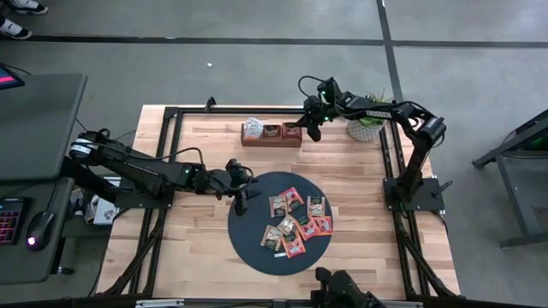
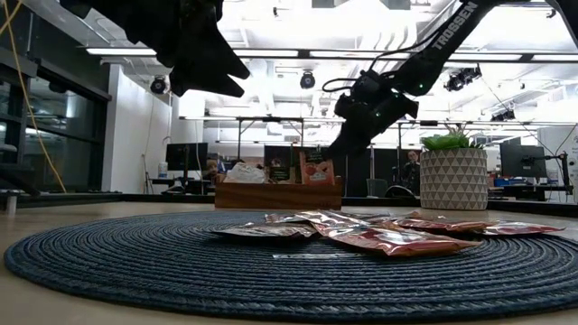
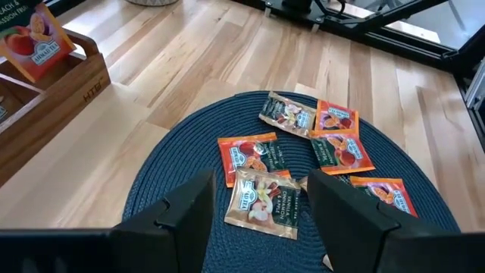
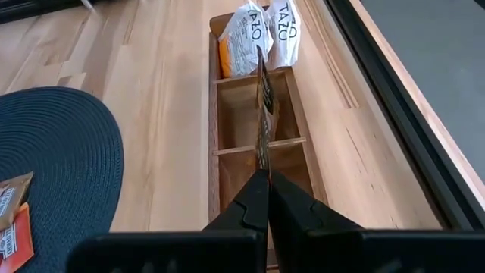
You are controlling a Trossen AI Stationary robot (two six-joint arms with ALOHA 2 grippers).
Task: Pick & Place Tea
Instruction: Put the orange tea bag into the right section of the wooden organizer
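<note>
The tea packets (image 1: 295,224) lie on the round blue mat (image 1: 253,248) at lower middle. They look light, flat and slippery; pinch an edge. The left gripper (image 1: 241,198) hangs open. The right gripper (image 4: 264,199) pinches one packet (image 4: 262,114) over the wooden box (image 4: 250,136).

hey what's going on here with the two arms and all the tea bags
A two-armed robot is sorting tea sachets from a dark round mat into a wooden box at the back of the table. The right gripper is shut on one sachet, holding it edge-up over the box's compartments. White sachets already fill the far compartment. The left gripper is open, hovering over the mat's edge near the loose pile.
</note>
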